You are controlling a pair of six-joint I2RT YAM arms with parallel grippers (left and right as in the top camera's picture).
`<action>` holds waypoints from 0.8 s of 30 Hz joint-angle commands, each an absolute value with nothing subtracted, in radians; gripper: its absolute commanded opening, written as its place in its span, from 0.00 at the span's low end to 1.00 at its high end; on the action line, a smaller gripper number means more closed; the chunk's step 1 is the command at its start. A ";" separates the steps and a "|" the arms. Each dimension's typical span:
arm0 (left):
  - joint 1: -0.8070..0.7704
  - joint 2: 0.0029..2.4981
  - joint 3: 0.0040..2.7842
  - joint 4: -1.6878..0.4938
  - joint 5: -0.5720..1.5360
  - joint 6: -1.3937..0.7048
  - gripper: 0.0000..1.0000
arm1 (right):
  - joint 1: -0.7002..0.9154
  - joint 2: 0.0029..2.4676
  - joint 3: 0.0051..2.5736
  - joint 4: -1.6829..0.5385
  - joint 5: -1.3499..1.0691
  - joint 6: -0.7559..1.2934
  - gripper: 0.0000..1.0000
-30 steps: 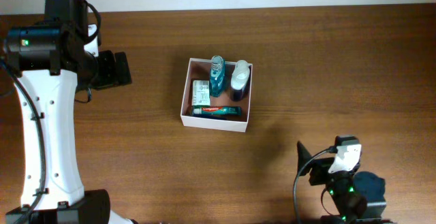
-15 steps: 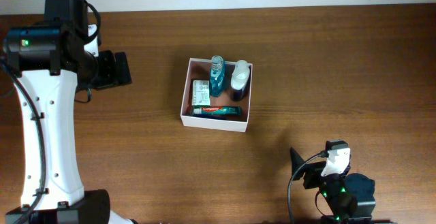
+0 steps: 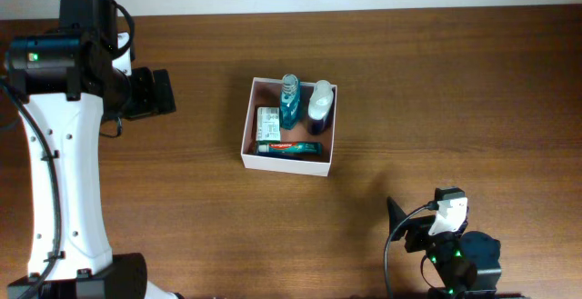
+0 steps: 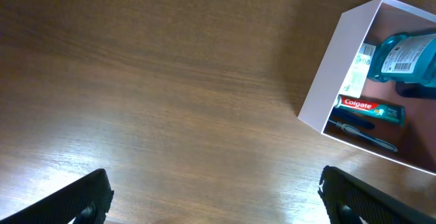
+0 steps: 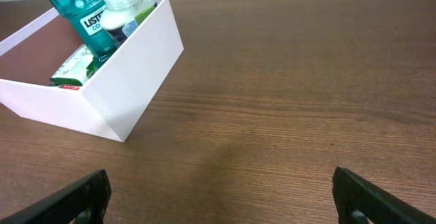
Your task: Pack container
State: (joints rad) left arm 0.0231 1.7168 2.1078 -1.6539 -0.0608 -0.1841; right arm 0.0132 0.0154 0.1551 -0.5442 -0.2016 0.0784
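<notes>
Four toiletries show from overhead inside the container (image 3: 284, 162), which sits near the middle of the table (image 3: 473, 90): a blue mouthwash bottle (image 3: 290, 104), a white bottle (image 3: 319, 104), a green soap packet (image 3: 267, 122) and a toothpaste tube (image 3: 289, 148). No loose item is seen on the wood, and the left gripper (image 3: 162, 92) and right gripper (image 3: 400, 224) are both well apart from the box.

The left wrist view adds a fifth piece, a toothbrush (image 4: 361, 135) lying just beside the toothpaste. Its fingers (image 4: 78, 198) are spread wide with only bare wood between them.

The right wrist view shows much the same: fingers (image 5: 78, 195) parted and empty, with the box off to the upper left.

Packing looks finished, as far as can be judged. Little seems left beyond parking the arms.
</notes>
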 commanded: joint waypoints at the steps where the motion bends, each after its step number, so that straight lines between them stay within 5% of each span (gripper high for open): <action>1: 0.025 1.717 2.122 -1.655 -0.068 -0.186 0.99 | 0.005 0.004 0.148 -0.541 -0.214 0.087 0.99; 11: 0.001 1.632 2.072 -1.563 -0.163 -0.170 0.99 | 0.005 0.004 0.148 -0.541 -0.213 0.086 0.99; 24: -0.084 0.970 1.158 -0.657 -0.183 -0.167 1.00 | 0.005 0.004 0.148 -0.541 -0.214 0.086 0.99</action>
State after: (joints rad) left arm -0.0856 1.0733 1.3205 -0.7143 -0.1593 -0.1772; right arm 0.0132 0.0154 0.1551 -0.5438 -0.2047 0.0795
